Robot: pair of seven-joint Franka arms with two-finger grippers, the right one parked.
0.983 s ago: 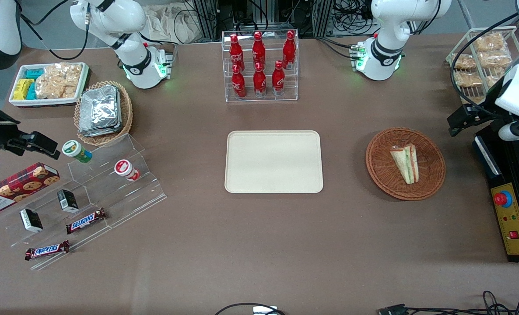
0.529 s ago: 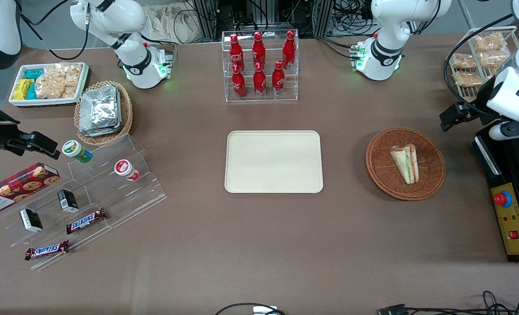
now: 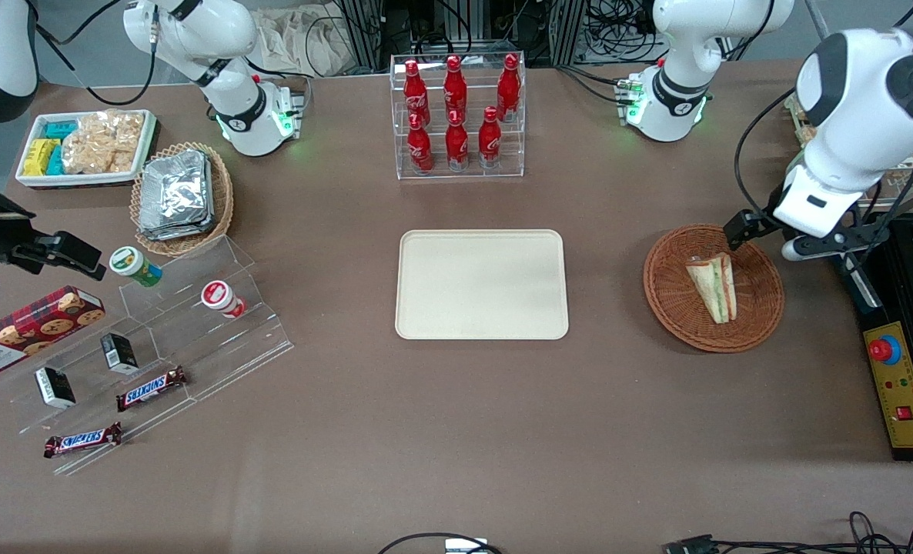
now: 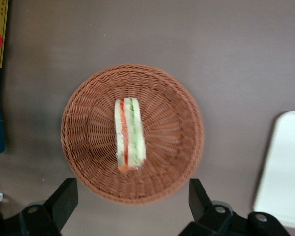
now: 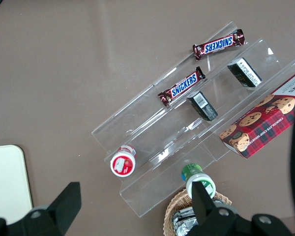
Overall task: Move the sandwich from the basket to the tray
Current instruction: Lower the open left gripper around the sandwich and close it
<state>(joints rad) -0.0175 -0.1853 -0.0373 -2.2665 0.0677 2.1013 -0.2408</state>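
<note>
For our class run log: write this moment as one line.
phase: approach | pincer: open, above basket | sandwich: in basket, untouched | tray: bare

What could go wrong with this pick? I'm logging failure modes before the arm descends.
1. The sandwich stands on a narrow edge in the basket; an off-centre close could tip it or squash the soft bread.
2. The open gripper hovers above the sandwich, but a crooked descent may snag the wicker.
3. A loose hold could drop it before the tray.
</note>
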